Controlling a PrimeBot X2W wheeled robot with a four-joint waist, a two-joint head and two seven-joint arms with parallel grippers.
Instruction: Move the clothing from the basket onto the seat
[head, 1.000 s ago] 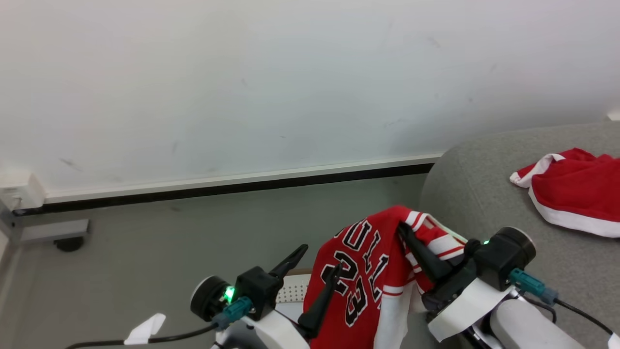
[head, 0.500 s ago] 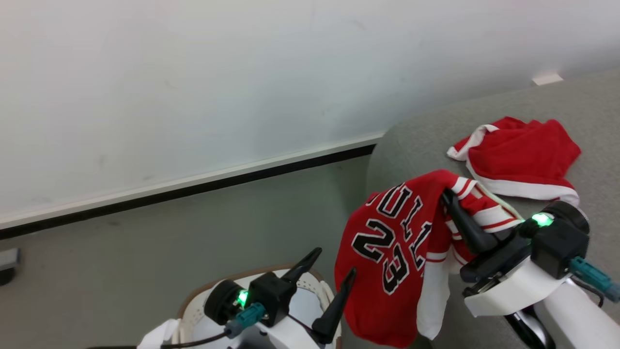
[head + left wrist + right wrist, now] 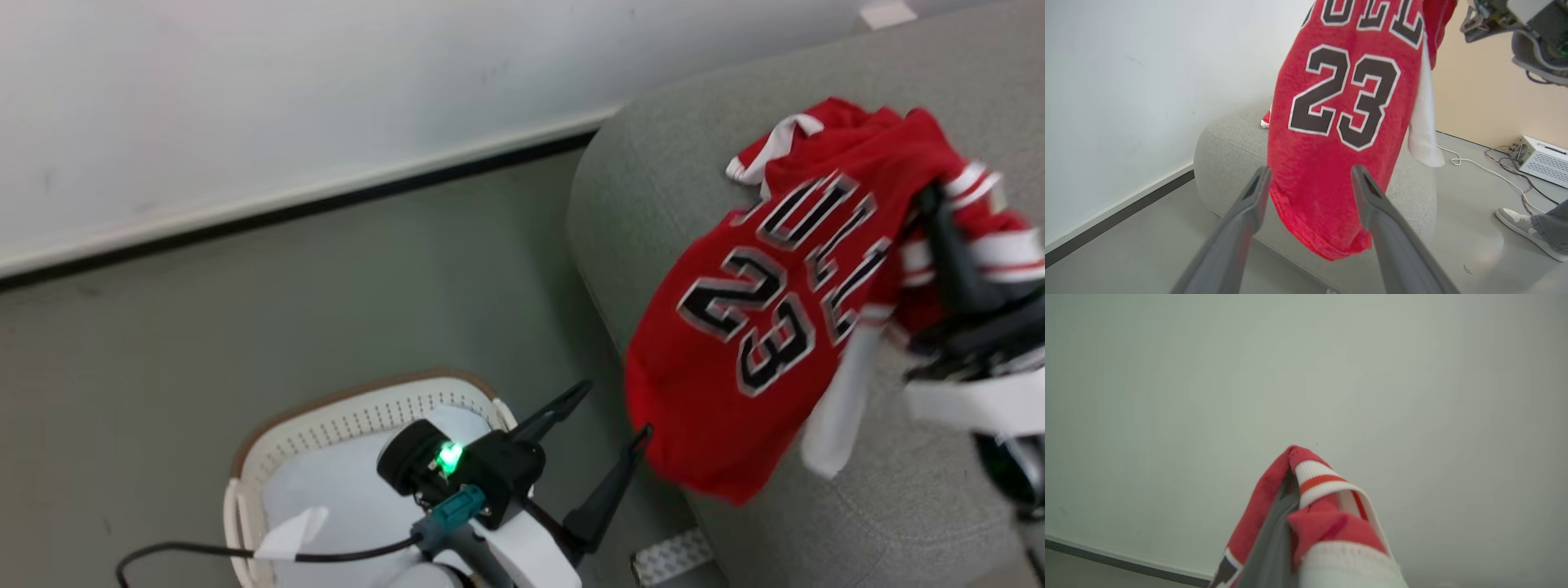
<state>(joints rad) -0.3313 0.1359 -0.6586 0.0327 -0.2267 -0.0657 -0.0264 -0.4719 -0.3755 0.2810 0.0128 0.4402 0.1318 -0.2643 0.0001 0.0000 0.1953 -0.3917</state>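
Clearly the carrying step is in hand, with the drop to come. At the left, the basket (image 3: 326, 420) stands on the floor with a white pad (image 3: 326, 490) inside it. Over its right edge hangs the left tool (image 3: 614, 407), jaws spread wide and holding nothing. In the left wrist view the shirt's hem dangles just beyond its tips.

Further right, the red shirt (image 3: 735, 327) with the number 23 hangs over the rounded end of the grey sofa (image 3: 653, 188). Its lower edge is loose, and I cannot tell whether it brushes the cushion. Behind its top, another red piece with white trim (image 3: 780, 139) lies on the sofa.

At the far right, the right tool (image 3: 929, 200) is clamped tight on the shirt's striped trim.

The next move, I judge, calls for bringing the shirt well in over the cushion, lowering it until the cloth piles up, then letting go. Released too near the end, it could slide to the floor.
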